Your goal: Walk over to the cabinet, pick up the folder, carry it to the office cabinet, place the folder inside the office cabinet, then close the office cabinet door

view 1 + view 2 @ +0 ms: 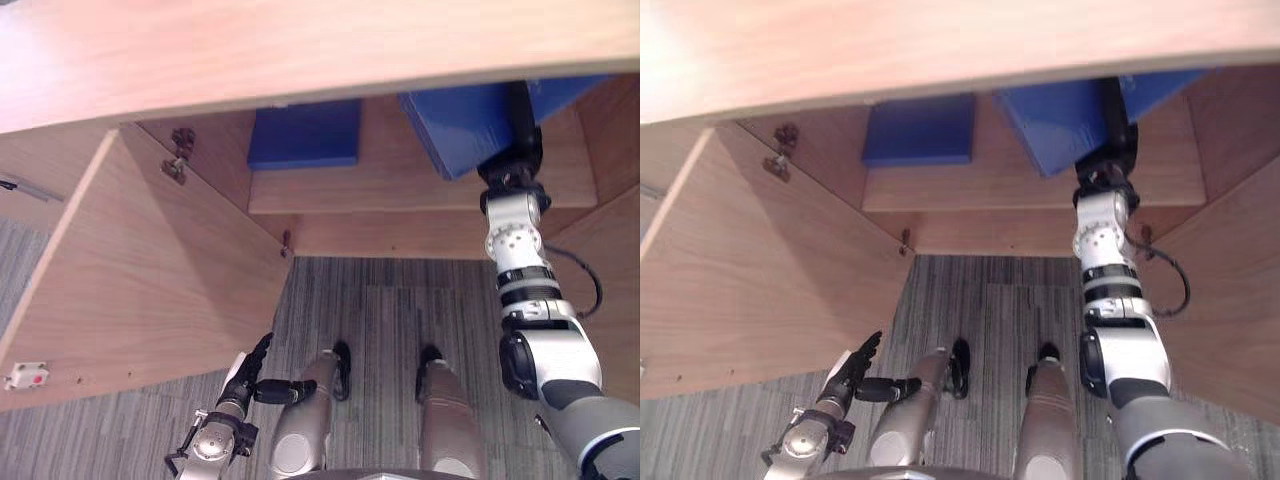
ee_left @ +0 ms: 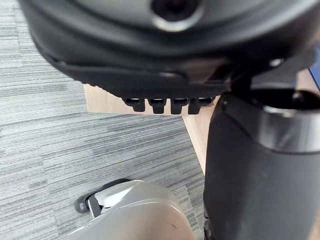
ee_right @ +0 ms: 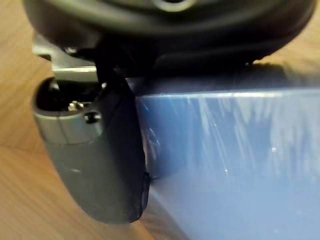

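A blue folder (image 1: 450,125) hangs tilted inside the open wooden office cabinet (image 1: 400,190), just above its shelf. My right hand (image 1: 520,125) reaches in from the right and is shut on the folder's right part. In the right wrist view its thumb (image 3: 110,165) lies flat against the folder's glossy blue face (image 3: 240,150), with the wooden shelf behind. My left hand (image 1: 255,365) hangs low by the floor, away from the cabinet, with straight fingers (image 2: 160,104) and nothing in it.
A second blue folder (image 1: 303,133) lies further left on the same shelf. The cabinet's left door (image 1: 150,290) stands wide open, and the right door (image 1: 605,260) is open beside my right arm. The cabinet top (image 1: 300,50) overhangs the opening. Grey carpet (image 1: 400,310) lies below.
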{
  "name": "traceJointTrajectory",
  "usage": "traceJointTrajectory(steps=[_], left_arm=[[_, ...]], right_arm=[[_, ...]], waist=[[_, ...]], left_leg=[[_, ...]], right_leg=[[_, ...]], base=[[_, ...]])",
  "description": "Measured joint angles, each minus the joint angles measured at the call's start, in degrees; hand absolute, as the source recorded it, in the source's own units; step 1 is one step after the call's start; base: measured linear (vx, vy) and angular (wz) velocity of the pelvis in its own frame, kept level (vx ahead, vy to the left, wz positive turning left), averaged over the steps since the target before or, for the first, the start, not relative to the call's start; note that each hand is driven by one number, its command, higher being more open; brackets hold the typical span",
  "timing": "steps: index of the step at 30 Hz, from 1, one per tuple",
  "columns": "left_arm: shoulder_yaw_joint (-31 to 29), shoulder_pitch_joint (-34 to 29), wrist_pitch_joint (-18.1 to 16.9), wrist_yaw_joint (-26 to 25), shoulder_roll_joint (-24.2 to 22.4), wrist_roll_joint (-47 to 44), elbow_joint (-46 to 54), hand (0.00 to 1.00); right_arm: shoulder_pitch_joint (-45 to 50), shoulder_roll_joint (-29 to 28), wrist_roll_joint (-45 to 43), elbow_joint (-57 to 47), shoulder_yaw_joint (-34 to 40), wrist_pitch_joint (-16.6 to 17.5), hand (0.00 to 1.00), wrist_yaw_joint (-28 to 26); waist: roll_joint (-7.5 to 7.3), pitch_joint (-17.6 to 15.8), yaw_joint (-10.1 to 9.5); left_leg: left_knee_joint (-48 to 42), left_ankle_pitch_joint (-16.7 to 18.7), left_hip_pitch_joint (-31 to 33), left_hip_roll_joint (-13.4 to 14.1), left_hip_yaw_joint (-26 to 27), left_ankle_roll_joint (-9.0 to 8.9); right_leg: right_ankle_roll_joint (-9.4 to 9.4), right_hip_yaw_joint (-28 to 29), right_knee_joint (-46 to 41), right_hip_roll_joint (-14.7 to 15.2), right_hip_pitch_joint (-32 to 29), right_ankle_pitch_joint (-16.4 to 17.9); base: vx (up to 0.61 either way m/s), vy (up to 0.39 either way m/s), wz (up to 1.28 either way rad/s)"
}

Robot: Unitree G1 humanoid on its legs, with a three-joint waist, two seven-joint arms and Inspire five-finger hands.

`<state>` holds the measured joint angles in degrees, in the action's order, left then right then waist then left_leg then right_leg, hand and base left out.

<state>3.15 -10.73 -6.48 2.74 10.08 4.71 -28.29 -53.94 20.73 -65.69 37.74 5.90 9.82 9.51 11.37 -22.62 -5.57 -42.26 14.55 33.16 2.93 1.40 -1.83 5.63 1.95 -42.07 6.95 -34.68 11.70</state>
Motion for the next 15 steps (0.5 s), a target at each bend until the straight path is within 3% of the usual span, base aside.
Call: traceJointTrajectory(steps=[2, 6, 9, 15], left_arm=[[-1.84, 0.75, -0.56, -0.03, -2.12, -1.34, 0.0, 1.0], [-2.41, 1.29, -1.06, -0.12, -4.39, -2.08, 0.05, 1.0], [-2.33, 1.69, -1.05, -0.78, -5.38, -2.43, 0.05, 1.0], [-1.56, 2.01, -0.3, -1.25, -6.15, -4.79, -0.05, 1.0]], right_arm=[[-4.07, 0.0, 0.01, 0.01, -0.46, -0.06, 0.0, 0.82], [-7.73, 0.09, -2.73, 1.09, 0.42, -0.12, 0.0, 3.1], [-9.22, 0.22, -6.26, 3.35, 2.26, 0.31, 0.0, 4.46], [-13.02, 0.65, -8.73, 4.92, 4.59, 2.43, 0.0, 7.08]], waist=[[0.66, -1.25, -0.31], [1.89, -2.4, -0.77], [2.24, -2.53, -1.82], [2.52, -2.6, -2.05]], left_leg=[[-4.18, 1.12, 4.31, -0.02, 0.7, 0.04], [-7.24, 2.02, 7.9, -0.6, 1.57, 0.28], [-7.29, 2.19, 7.93, -0.94, 2.59, 0.66], [-6.45, 2.24, 7.71, -1.81, 2.65, 0.67]], right_leg=[[0.14, 1.15, -4.92, 0.12, -5.05, 1.32], [0.31, 2.49, -9.23, 0.84, -9.59, 2.67], [0.18, 3.33, -10.41, 1.26, -10.49, 3.37], [0.03, 2.86, -11.18, 2.8, -10.46, 4.87]], base=[[-0.13, -0.002, -0.09], [-0.05, 0.027, -0.01], [0.03, 0.032, -0.04], [0.06, 0.002, 0.11]])
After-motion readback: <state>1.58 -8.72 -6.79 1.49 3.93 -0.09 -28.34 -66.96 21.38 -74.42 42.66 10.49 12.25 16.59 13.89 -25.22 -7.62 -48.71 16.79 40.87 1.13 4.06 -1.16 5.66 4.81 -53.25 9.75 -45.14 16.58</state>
